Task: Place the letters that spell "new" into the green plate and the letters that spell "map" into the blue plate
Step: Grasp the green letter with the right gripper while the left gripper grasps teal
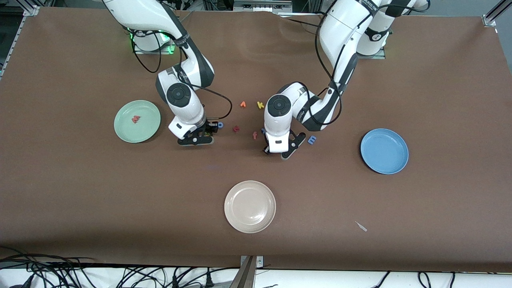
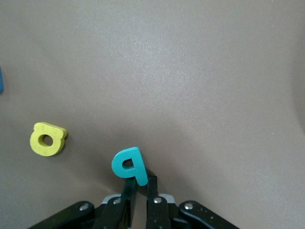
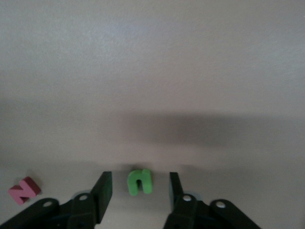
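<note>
A "w" lies in the green plate.

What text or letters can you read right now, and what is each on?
"n": green foam letter, on the table between the right gripper's open fingers.
"q": teal foam letter, pinched by the left gripper.
"k": yellow foam letter on the table.
"f": orange-red foam letter on the table.
The blue letter and the others: too small to read.

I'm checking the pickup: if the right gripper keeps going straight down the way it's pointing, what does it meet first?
The green "n", lying between the open fingers of the right gripper, then the table under it. How much gap remains is unclear.
</note>
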Controlling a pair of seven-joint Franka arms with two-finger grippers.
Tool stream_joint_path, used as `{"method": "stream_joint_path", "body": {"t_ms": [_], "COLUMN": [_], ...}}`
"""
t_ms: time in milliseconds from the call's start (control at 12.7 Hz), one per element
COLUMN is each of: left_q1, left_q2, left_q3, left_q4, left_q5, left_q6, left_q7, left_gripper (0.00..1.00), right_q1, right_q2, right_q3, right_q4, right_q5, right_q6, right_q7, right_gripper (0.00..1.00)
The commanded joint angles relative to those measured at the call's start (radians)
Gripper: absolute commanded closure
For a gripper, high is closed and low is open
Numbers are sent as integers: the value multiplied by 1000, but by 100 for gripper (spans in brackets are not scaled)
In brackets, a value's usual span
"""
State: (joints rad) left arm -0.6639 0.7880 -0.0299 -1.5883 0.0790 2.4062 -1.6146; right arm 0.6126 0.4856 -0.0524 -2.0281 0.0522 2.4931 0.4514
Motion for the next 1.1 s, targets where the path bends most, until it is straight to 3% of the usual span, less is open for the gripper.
{"method": "stream_joint_path", "body": {"t_ms": [0,394,552,709,867,1024], "left_q1": [0,4,6,27,62,116], "left_q2": [36,23,23,16,8,-36], "left_q3": [5,5,5,4,-1,-1], "left_q4": [30,59,64,89,149,159], "left_q5": [31,10,10,10,-22,-57], "left_q6": [-6,-85,-99,-171,-322,-431], "left_q7": [13,64,67,81,206,374], "left_gripper": [96,100,100,100,100,100], "right_q1": [22,26,26,26,23,22], "right_q2": [25,48,45,34,4,-42], "right_q3": [-6,-6,-7,-6,-18,-72], "right_q4": [-3,-15,-21,-27,-17,-6], "right_q5": [6,6,5,6,6,3], "right_q6": [18,50,38,27,-29,-86], "right_q7": [32,32,41,39,26,15], "right_gripper": [46,51,65,100,100,100]}}
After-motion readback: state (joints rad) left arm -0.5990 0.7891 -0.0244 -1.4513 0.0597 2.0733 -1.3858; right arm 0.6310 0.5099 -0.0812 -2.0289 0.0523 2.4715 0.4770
